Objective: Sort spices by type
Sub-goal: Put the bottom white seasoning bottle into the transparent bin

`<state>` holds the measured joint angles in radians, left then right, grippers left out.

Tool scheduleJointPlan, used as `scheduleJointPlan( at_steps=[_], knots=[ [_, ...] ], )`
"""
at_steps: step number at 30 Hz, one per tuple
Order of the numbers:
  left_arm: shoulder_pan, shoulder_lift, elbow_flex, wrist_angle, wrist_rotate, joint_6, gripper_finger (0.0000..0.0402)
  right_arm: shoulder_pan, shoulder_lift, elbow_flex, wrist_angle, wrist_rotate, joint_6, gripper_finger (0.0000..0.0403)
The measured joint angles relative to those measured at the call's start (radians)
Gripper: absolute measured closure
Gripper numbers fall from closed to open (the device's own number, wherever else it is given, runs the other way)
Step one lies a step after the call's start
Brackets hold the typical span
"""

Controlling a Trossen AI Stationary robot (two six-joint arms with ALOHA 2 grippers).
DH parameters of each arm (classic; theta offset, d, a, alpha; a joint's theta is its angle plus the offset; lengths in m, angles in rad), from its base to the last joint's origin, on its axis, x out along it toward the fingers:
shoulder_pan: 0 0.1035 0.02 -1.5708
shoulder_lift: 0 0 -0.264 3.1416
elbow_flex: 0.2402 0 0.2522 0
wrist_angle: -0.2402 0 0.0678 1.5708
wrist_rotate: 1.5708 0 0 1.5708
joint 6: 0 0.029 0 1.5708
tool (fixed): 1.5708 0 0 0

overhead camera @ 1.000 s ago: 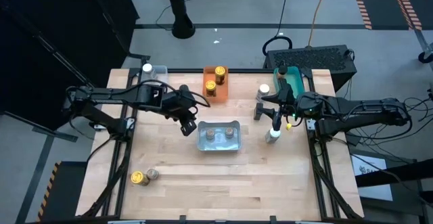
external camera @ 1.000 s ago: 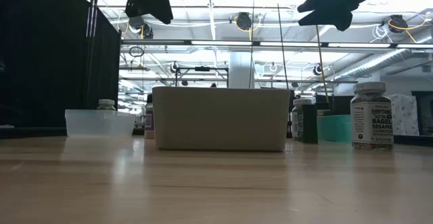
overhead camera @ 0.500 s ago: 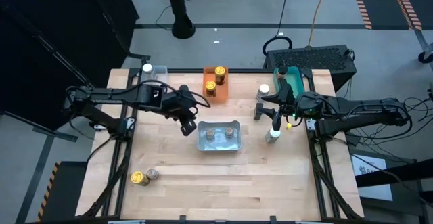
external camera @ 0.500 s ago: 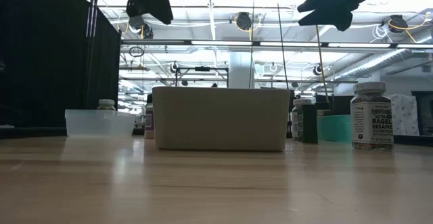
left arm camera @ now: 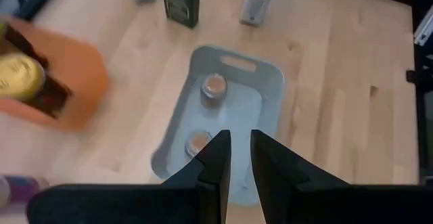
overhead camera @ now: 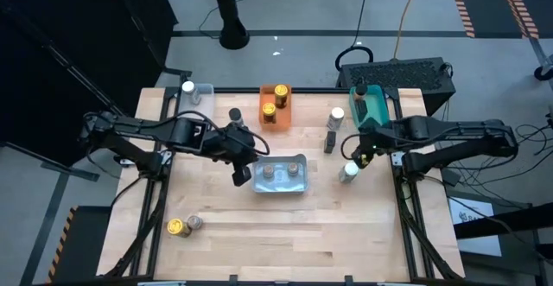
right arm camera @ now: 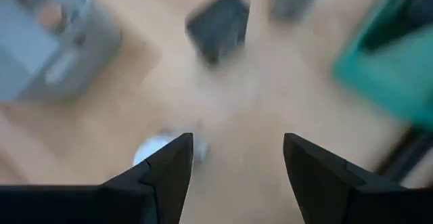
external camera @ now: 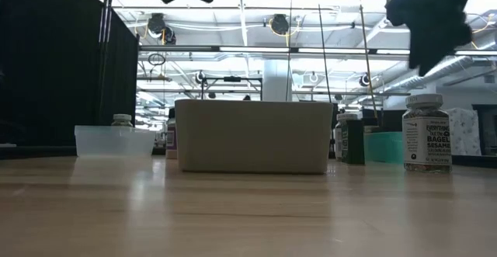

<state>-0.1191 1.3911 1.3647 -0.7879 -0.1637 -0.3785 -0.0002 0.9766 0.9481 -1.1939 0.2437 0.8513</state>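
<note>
Two brown-lidded spices (overhead camera: 269,172) (overhead camera: 293,169) stand in the grey bin (overhead camera: 279,187) at mid-table. My left gripper (overhead camera: 240,176) hovers above that bin's left end; in its wrist view the fingers (left arm camera: 240,158) leave only a thin empty slit, so it is shut. My right gripper (overhead camera: 354,156) points down, open, just above a white-lidded jar (overhead camera: 348,173) that stands on the table (right arm camera: 152,149). Two gold-lidded jars (overhead camera: 275,100) stand in the orange bin. Two more jars (overhead camera: 181,225) sit at the near left.
A clear bin (overhead camera: 200,92) with a white-lidded jar stands at the far left and a teal bin (overhead camera: 371,104) at the far right. A dark-lidded jar (overhead camera: 234,113), a white-lidded jar (overhead camera: 337,113) and a dark box-shaped jar (overhead camera: 329,139) stand loose on the table.
My right gripper has tipped steeply downward and rolled, drawing back toward the table's right edge and sinking over the white-lidded jar. My left gripper has swung a little toward the near edge and the grey bin. No jar has moved.
</note>
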Motion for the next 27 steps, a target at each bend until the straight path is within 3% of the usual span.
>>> scheduleJointPlan(
  at_steps=[4, 11, 15, 27],
  knots=[
    [-0.008, 0.0, 0.0, 0.02, -0.048, 0.028, 0.0339, 0.016, 0.08, 0.06, -0.041, -0.145, 0.037, 0.019],
    [-0.008, 0.0, 0.0, 0.012, -0.051, 0.071, 0.0339, 0.024, 0.176, 0.101, -0.047, -0.153, -0.037, 0.019],
    [-0.008, 0.0, 0.0, 0.013, -0.051, 0.099, 0.0339, 0.024, 0.224, 0.101, -0.051, -0.231, -0.05, 0.0188],
    [-0.013, 0.0, 0.0, 0.008, -0.051, 0.108, 0.0339, 0.024, 0.327, 0.1, -0.05, -0.242, -0.016, 0.0094]
  ],
)
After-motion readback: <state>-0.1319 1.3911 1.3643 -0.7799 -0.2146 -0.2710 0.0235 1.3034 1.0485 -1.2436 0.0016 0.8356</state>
